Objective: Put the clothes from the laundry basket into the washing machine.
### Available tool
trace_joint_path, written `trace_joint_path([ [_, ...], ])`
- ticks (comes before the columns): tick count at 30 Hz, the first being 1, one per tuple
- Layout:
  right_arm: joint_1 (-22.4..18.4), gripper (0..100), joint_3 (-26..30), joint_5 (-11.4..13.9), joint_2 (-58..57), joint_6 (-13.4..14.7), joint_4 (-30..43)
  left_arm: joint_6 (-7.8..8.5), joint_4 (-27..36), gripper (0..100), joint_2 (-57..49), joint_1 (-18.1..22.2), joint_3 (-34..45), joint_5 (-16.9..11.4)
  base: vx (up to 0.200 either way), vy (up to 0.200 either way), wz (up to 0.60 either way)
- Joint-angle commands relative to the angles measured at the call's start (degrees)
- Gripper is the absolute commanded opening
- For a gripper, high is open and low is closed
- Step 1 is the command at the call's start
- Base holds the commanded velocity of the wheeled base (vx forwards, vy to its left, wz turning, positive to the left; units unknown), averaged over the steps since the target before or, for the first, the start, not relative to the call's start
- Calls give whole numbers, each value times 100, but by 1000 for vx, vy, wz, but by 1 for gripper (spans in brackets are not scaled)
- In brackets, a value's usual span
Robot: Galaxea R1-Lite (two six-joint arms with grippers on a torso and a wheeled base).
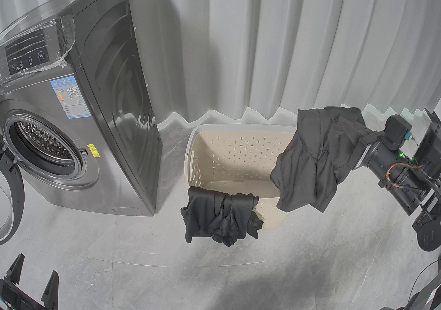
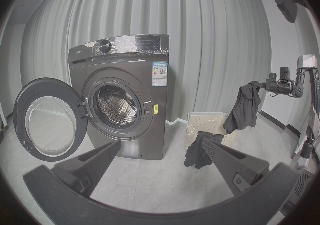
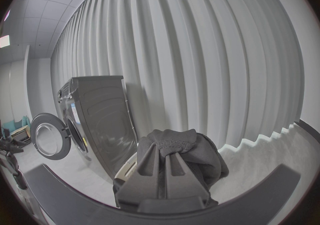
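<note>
Right gripper (image 3: 165, 150) is clamping a crumpled dark grey garment (image 1: 312, 164) at 3 o'clock of the cream perforated plastic laundry basket (image 1: 239, 128), a second dark garment (image 1: 220, 221) is draping over its 6 o'clock rim, and the grey front-loading washing machine (image 1: 115, 95) at 9 o'clock is seemingly sitting empty, left gripper (image 1: 36, 266) idling with fingers spread.

The washing machine (image 1: 115, 109) has a glossy dark-grey metallic shell, with crinkled clear plastic film (image 1: 65, 37) over its panel. The laundry basket (image 1: 239, 152) is matt cream plastic. The hanging garment (image 1: 312, 164) and the draped garment (image 1: 220, 219) are soft, matt dark cloth. The floor (image 1: 298, 256) looks like smooth polished stone.
</note>
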Motion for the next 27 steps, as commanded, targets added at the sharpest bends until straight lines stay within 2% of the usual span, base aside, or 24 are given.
trace_joint_path([
  [1,102,0,-120,-67,-445,1,81,-26,-1,100,-88,-7,92,-1,0,0,0],
  [5,181,0,-129,-67,-489,1,73,-26,-1,100,-88,-7,92,-1,0,0,0],
  [11,277,0,-112,-58,-498,10,37,-26,-1,100,-88,-7,92,-1,-200,0,0],
  [19,392,0,-85,-14,-612,10,55,-34,-1,100,-88,-7,92,-1,0,0,0],
  [27,409,0,-76,-32,-594,19,55,-34,-1,100,-88,-7,92,-1,0,200,0],
])
